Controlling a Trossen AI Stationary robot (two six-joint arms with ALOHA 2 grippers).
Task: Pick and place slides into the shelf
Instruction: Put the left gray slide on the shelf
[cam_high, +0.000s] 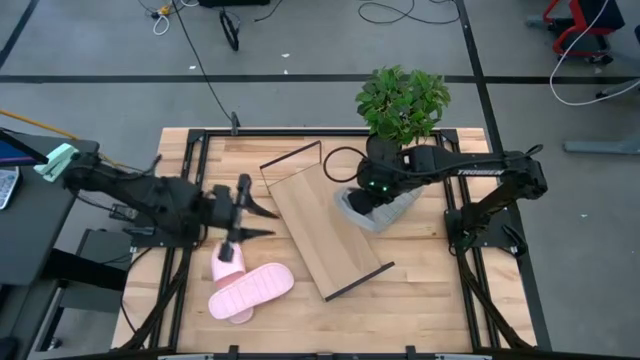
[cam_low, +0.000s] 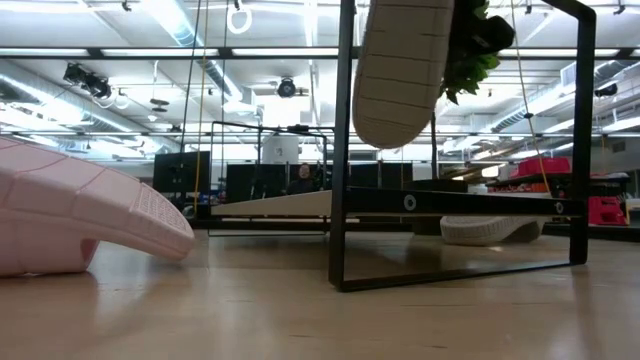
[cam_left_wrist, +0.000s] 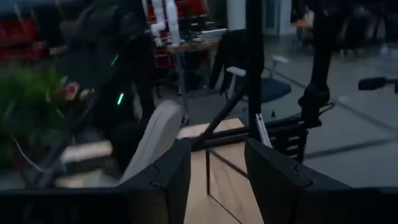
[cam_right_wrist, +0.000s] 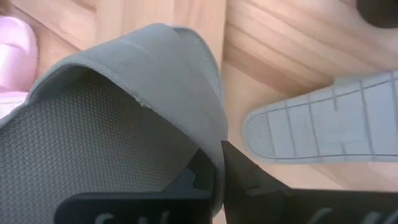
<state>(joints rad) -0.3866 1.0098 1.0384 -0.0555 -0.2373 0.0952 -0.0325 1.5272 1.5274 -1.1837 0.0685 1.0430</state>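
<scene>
Right end effector has a grey slide pinched by its strap, lifted beside the shelf. Next: carry it over the board, hand it to the left end effector. Left end effector moves, part open.

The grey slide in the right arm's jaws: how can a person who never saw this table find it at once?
Start at the potted plant at the table's far edge. Just in front of it, the right gripper holds one grey slide lifted above the table, beside the shelf. The other grey slide lies on the table, ribbed sole up.
</scene>
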